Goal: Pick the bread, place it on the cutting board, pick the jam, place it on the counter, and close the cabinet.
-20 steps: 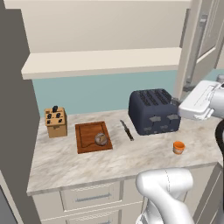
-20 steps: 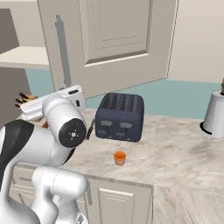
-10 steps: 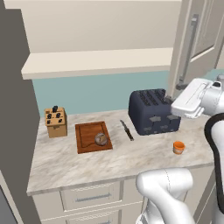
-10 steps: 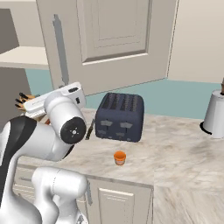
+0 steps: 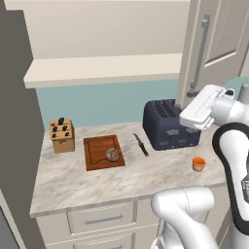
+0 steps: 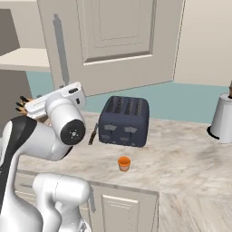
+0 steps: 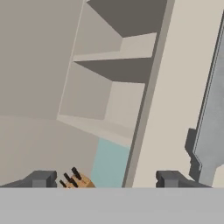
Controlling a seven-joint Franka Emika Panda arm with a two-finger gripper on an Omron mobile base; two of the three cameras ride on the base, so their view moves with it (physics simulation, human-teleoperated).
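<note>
The bread [image 5: 112, 154] lies on the reddish cutting board [image 5: 97, 156], at its right side. On the counter [image 5: 146, 170] in front of the toaster stands the orange jam [image 5: 198, 164] [image 6: 123, 163]. One door of the cabinet [image 5: 214, 39] [image 6: 113, 41] stands swung out, its silver handle [image 5: 199, 53] [image 7: 210, 127] facing me. My gripper [image 5: 197, 109] [image 6: 54, 97] [image 7: 105, 179] hangs open at that door's free edge, above the toaster. In the hand view the door's edge runs up between the two fingertips [image 7: 41, 178], and they hold nothing.
A dark toaster [image 5: 170, 131] [image 6: 124, 121] stands right below my hand. A knife [image 5: 141, 144] lies between it and the board. A light wooden knife block [image 5: 62, 135] [image 7: 74, 179] is at the far left, a white jug [image 6: 223, 118] far right.
My hand has moved left, and the door has swung along with it. The fingers have come slightly closer together. Bread and jam have not moved.
</note>
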